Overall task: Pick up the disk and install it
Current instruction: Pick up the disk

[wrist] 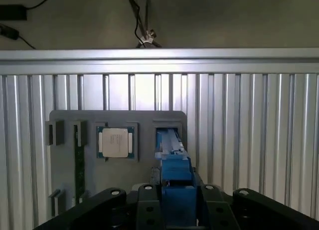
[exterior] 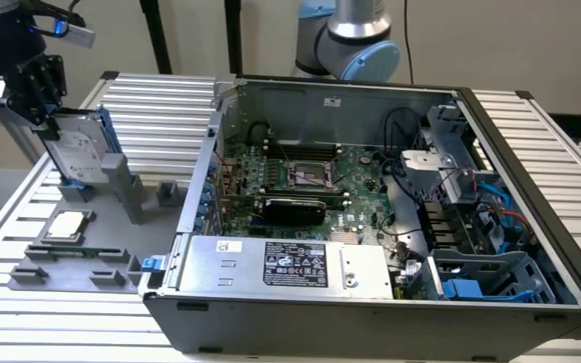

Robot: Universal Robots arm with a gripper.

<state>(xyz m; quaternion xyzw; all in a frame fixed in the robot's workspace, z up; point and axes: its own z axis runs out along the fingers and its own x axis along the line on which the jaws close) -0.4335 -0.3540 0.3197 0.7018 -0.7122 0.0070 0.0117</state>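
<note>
Exterior view, and the arm (exterior: 356,41) shows a silver and blue joint behind the open computer case (exterior: 371,325). Its wrist sits high at the exterior view's left, over the slatted table (exterior: 532,136). The black end effector (exterior: 57,125) points downward there, right on the upper end of the disk (exterior: 76,151). The disk stands upright, silver-grey with blue rails along its edge. Its lower end is at a slot of the grey fixture tray (exterior: 99,234) beside the case. Whether it sits in the slot or hangs just above it, I cannot tell.

Over to the wrist view, and the end effector (wrist: 178,207) has its two black fingers (wrist: 149,207) closed in on the blue rail of the disk (wrist: 174,165), one on each side, gripping it. The disk runs edge-on away from the camera toward the tray (wrist: 129,175). The square processor chip (wrist: 115,142) lies flat in its own pocket, just beside the disk's slot.

Back on the exterior view, the chip (exterior: 66,224) lies on the tray nearer the camera than the disk. Inside the case are the motherboard (exterior: 311,181), the power supply (exterior: 285,265) and the blue drive cage (exterior: 492,276).
</note>
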